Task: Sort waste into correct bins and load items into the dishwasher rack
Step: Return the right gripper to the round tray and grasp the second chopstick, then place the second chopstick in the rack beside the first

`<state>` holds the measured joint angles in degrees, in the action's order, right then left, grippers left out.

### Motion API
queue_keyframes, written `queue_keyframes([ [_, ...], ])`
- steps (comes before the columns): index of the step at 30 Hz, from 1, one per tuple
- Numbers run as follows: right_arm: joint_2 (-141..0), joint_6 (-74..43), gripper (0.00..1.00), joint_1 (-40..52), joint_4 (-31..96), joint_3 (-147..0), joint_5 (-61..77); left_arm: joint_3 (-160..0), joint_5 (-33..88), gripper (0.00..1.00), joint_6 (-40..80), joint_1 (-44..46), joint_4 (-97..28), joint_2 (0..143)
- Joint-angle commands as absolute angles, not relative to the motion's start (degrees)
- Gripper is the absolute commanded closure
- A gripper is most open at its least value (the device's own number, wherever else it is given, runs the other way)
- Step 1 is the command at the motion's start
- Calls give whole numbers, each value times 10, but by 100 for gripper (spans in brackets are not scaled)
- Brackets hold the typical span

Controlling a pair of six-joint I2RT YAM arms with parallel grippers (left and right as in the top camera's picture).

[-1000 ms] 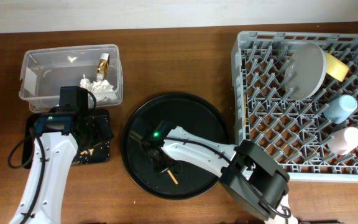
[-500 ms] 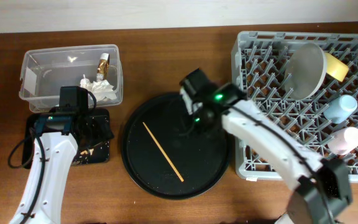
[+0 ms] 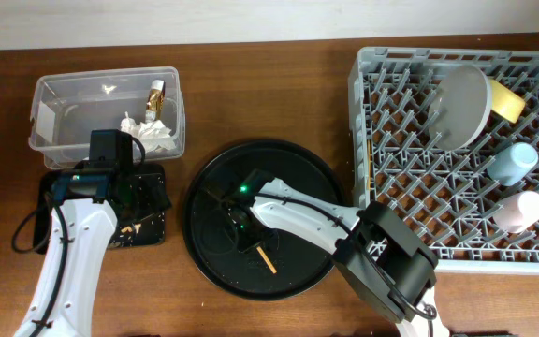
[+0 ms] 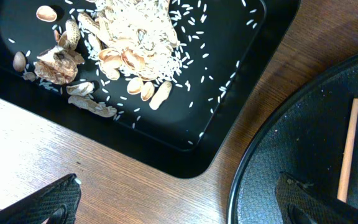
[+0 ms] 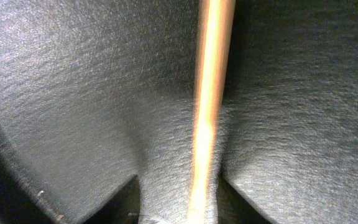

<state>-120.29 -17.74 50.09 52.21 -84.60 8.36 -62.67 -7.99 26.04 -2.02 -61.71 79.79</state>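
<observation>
Wooden chopstick (image 5: 207, 93) flat on the round black tray (image 3: 288, 168), between the parted fingers of the right gripper (image 5: 180, 186) (wrist view, blurred) – from overhead, only its lower end showing. Left gripper (image 4: 179, 202) spread wide above the shallow black tray (image 4: 241, 62) of food scraps (image 4: 129, 37) – narrow strip of table (image 4: 291, 68) between the two rims.

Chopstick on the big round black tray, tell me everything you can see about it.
The chopstick is a single thin, straight stick of plain pale wood. It lies flat on the round black tray. In the overhead view it runs on a slant, with only its lower end showing from under the right arm. The right gripper sits over it with a dark finger on each side, not shut on it; that close view is blurred. Nothing else is seen touching it.
</observation>
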Motion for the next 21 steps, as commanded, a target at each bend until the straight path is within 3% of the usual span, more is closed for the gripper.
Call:
queue_keyframes([
  [1,-1224,-216,83,503,527,-842,36,-627,-84,1,267,-20,-618,789],
  [9,-1224,-248,96,502,552,-842,-7,-627,-84,1,267,-20,-620,789],
  [14,-1201,-247,96,494,570,-842,-10,-627,-84,1,267,-20,-620,789],
  [19,-1036,-240,96,413,619,-843,-89,-627,-84,1,267,-20,-620,789],
  [21,-954,-200,96,339,635,-843,-99,-627,-84,1,267,-20,-620,789],
])
